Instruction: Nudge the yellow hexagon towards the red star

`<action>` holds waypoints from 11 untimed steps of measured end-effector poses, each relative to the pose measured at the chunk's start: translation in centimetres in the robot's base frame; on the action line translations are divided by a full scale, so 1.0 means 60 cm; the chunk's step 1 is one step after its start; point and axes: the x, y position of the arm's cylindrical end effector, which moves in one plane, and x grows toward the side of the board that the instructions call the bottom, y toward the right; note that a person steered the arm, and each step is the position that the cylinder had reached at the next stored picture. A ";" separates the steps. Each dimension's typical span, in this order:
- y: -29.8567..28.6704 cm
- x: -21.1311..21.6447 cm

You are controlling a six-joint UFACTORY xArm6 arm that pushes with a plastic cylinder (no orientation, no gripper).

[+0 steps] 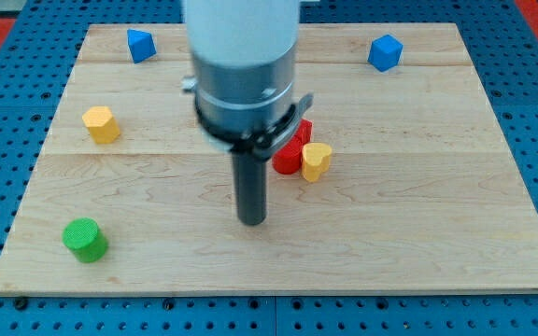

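Observation:
The yellow hexagon (102,124) sits at the view's left on the wooden board (418,224). A red block (293,149), partly hidden behind the arm, lies near the board's middle; its star shape is hard to make out. A yellow heart-like block (317,161) touches its right side. My tip (251,221) rests on the board below and left of the red block, well to the right of and below the yellow hexagon, touching no block.
A blue block (140,44) lies at the top left and a blue cube (385,52) at the top right. A green cylinder (85,240) stands at the bottom left. The arm's wide grey body (244,75) hides the board's upper middle.

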 end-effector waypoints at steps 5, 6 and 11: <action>-0.225 -0.241; -0.033 -0.195; -0.400 -0.456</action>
